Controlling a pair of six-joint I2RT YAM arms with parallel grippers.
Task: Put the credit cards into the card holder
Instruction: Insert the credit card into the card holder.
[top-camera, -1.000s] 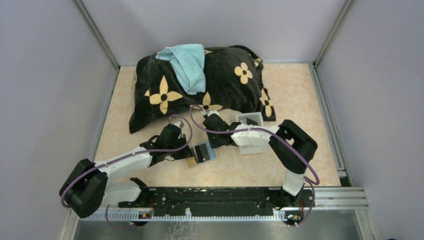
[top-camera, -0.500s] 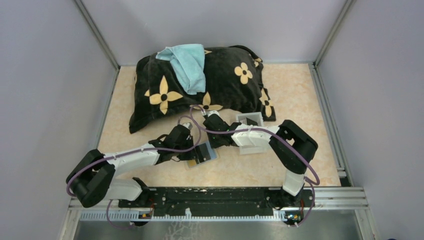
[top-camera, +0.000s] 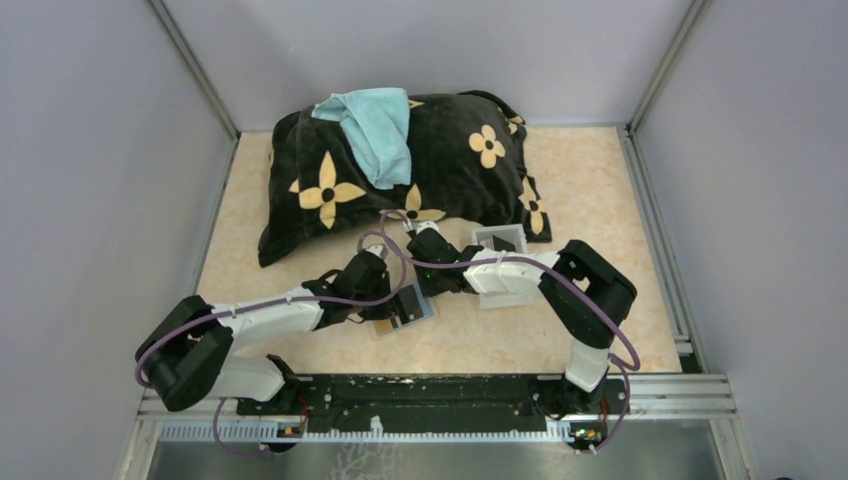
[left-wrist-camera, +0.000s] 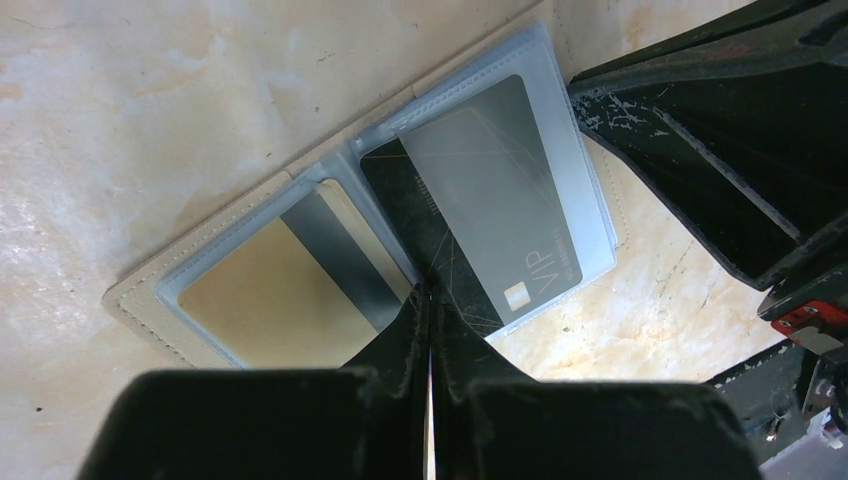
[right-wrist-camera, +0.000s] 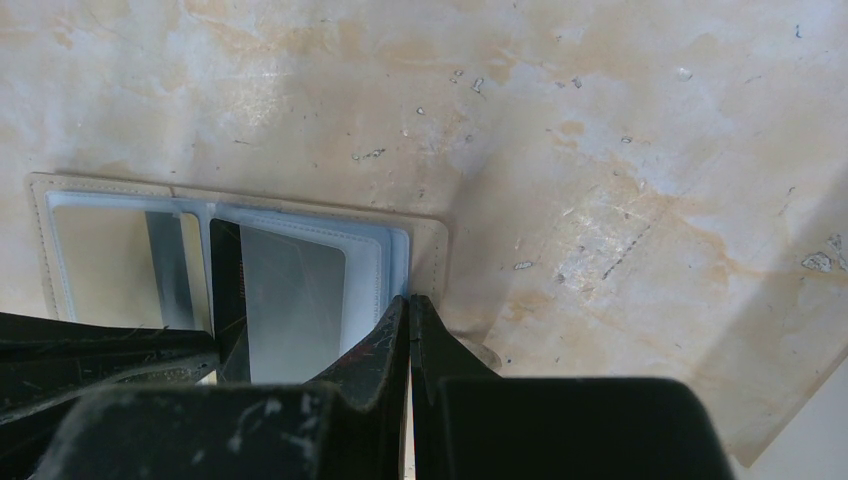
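- The card holder is laid open on the surface, toward the middle of the near edge, with its clear sleeves facing up.
- A gold card is seen in one sleeve. A dark card is lodged in the other, with a black strip beside the fold apparently not yet covered.
- The left jaws are pressed shut with nothing between them, their tips set at the fold against the dark card's edge.
- The right jaws are likewise shut and empty, their tips brought to the holder's tan rim on the opposite side.
- If the dark card is pushed while the rim is not pinned firmly, the holder is likely to be slid across the smooth surface. The thin sleeve may also be buckled, or the card skewed.
- A white tray is placed further back, beside the pillow.
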